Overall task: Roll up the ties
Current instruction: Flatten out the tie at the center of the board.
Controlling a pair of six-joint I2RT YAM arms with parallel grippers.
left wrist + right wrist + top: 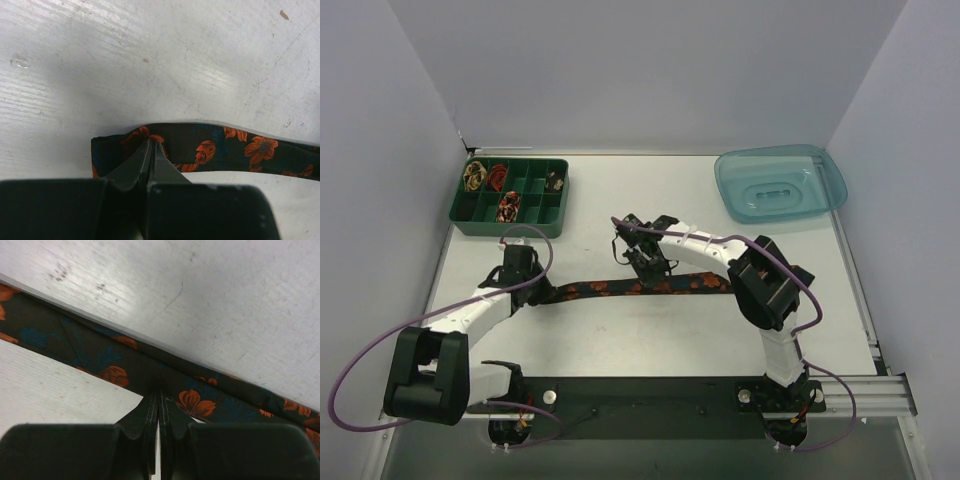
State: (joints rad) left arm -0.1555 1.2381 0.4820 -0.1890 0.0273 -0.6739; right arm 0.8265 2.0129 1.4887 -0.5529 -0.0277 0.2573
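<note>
Flat across the middle of the table (650,340) lies a dark tie (610,288) with orange flowers, stretched out from left to right. The left claw (540,290) sits at the tie's left end. In the left wrist view its fingers are pressed together with no gap between them, closed on the fabric (225,150) just inside the blunt end, where the cloth bunches up a little at the tips (151,145). The right claw (648,272) is further along the tie, about halfway down its length. It too is closed on the cloth (100,360), with its tips (159,392) meeting at the tie's near edge, which is drawn in toward them. At the back left stands a green tray (515,232) with compartments, and several of them hold small rolled ties (508,207). A blue plastic tub (825,185) sits at the back right, well apart from the tie.
</note>
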